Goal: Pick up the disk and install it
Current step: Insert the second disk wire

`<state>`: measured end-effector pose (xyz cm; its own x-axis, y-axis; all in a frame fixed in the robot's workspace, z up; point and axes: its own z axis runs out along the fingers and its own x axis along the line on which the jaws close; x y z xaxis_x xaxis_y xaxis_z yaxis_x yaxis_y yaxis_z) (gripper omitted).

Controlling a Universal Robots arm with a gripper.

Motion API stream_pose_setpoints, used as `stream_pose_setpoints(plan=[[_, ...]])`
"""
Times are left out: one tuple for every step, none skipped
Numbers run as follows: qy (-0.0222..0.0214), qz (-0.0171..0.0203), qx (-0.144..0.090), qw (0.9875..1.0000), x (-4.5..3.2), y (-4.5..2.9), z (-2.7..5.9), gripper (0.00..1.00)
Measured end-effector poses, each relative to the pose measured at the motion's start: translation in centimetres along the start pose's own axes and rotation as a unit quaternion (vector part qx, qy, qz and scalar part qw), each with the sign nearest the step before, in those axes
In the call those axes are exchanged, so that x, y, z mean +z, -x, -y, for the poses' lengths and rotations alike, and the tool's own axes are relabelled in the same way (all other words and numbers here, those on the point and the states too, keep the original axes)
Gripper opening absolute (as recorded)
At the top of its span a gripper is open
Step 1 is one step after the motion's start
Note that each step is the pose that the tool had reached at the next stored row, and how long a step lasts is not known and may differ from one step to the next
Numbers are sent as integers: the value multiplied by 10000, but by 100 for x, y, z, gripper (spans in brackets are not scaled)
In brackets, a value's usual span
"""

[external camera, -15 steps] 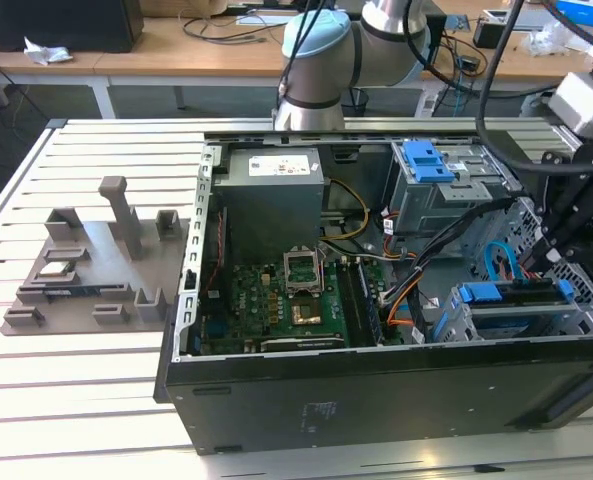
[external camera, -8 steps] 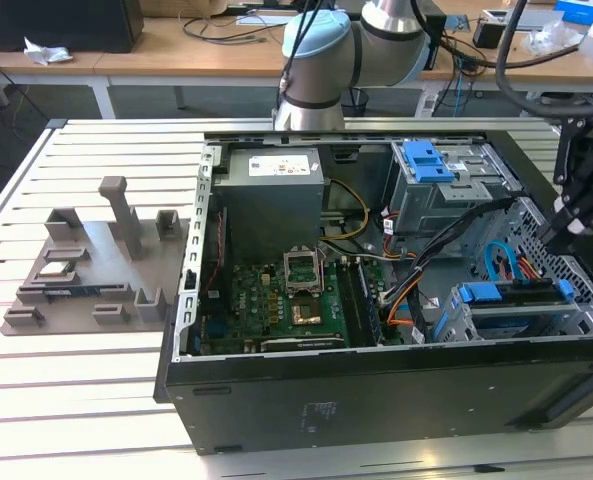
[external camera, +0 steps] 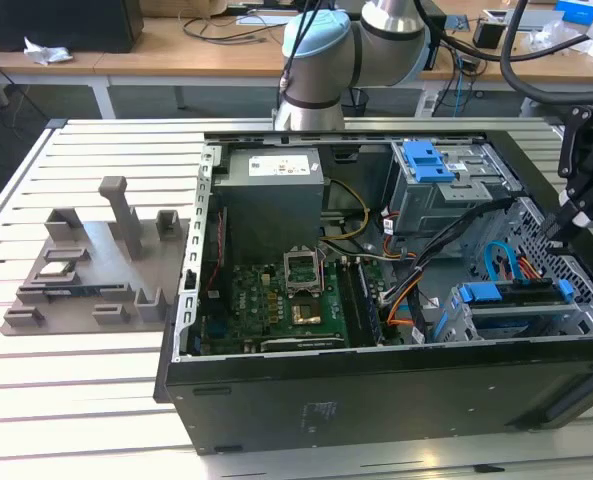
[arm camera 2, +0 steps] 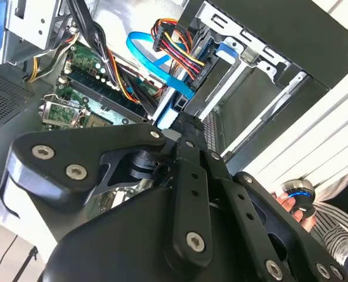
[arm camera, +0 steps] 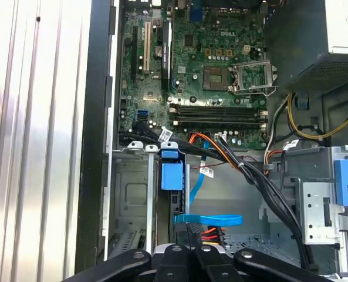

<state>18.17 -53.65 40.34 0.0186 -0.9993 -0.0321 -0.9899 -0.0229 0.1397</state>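
Item: gripper (external camera: 561, 225). It hangs over the open computer case (external camera: 376, 400), at the exterior view's right, just above the low drive bay. It is together, clamped on nothing.

Item: the disk (external camera: 511, 297). It sits in that low bay, its blue carrier bracket showing. In the first wrist view the disk (arm camera: 172, 173) appears edge-on, directly before the gripper (arm camera: 185, 254), with a blue flat cable (arm camera: 209, 219) lying across between them.

Exterior view alone:
- grey fixture tray (external camera: 86, 260) on the slatted table (external camera: 76, 400), right beside the case
- power supply (external camera: 273, 200) bearing a white label, its print too small to read
- upper drive cage with blue latch plate (external camera: 426, 160)

First wrist view alone:
- motherboard (arm camera: 209, 64) from above, with empty processor socket (arm camera: 220, 76) and memory slots (arm camera: 218, 113)

Second wrist view alone:
- a person's hand (arm camera 2: 291, 205) outside the case, holding a round knob with a blue ring (arm camera 2: 298, 191)
- the gripper (arm camera 2: 185, 126) linkage, close up.
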Motion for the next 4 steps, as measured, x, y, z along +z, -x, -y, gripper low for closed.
stream_pose_setpoints(plan=[[0, 0, 0, 10000, 0, 0, 0, 11], [0, 0, 0, 10000, 0, 0, 0, 11], [0, 0, 0, 10000, 0, 0, 0, 11], [0, 0, 0, 10000, -1, 0, 0, 11]])
